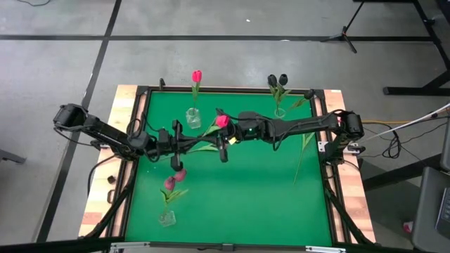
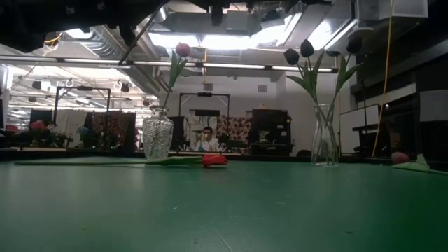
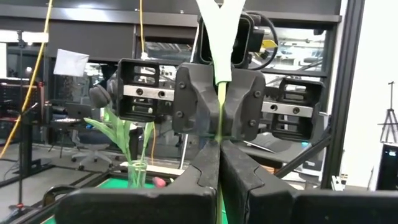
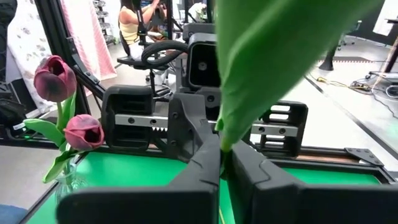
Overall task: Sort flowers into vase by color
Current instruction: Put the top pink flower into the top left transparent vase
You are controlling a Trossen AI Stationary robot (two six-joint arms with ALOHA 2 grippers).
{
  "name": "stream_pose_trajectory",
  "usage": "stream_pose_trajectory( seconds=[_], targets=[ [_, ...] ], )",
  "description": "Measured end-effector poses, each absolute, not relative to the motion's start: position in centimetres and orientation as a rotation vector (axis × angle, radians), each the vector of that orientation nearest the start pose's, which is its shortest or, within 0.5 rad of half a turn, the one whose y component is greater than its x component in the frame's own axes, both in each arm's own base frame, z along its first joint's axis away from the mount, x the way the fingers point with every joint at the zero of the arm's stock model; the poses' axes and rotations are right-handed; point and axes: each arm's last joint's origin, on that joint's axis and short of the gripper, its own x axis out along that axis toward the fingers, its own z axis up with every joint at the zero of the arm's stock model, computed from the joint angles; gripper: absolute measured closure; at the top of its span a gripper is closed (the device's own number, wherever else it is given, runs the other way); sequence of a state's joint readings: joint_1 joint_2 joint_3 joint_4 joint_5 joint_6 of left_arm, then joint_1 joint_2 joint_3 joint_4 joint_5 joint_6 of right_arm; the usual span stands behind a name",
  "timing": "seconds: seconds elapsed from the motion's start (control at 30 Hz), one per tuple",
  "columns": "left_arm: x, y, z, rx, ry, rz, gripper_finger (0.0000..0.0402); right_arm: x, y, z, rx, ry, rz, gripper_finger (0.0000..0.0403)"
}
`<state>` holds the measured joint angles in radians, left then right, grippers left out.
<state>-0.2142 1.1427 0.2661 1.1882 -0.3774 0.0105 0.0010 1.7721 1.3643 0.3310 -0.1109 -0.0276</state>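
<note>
A: Currently, we have both grippers on one pink-red tulip (image 1: 222, 121) above the middle of the green table (image 1: 267, 197). The left gripper (image 1: 177, 139) has its fingers (image 3: 205, 168) pressed together on the stem (image 3: 219, 112). The right gripper (image 1: 226, 144) has its own fingers (image 4: 202, 168) pinched on the same stem, close beside a leaf (image 4: 273, 56).

B: How do we complete this handover correctly?

A: We judge that the right grip should be firm before the left releases. We then keep the stem upright and carry the tulip to the vase (image 1: 193, 117) that holds the matching pink-red flower (image 1: 196, 76).

B: And the arm poses?

A: Both arms reach inward from opposite table edges, their grippers facing each other. The near-black tulips (image 1: 278, 80) and the maroon tulips (image 1: 174, 179) already stand in separate vases.
</note>
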Motion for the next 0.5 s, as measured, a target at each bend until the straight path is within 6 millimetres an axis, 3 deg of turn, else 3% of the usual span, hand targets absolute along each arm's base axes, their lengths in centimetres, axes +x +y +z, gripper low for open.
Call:
stream_pose_trajectory(
  seconds=[0.2, 0.5],
  targets=[
    [20.08, -3.14, 22.15, -0.079, -0.282, 0.240, 0.0394, 41.77, 0.17, 31.08, -0.025, 0.096, 0.054, 0.0396],
    [19.63, -2.92, 21.94, -0.042, -0.196, 0.309, 0.0314, 41.68, 0.00, 30.84, -0.034, 0.128, 0.011, 0.0396]
  ],
)
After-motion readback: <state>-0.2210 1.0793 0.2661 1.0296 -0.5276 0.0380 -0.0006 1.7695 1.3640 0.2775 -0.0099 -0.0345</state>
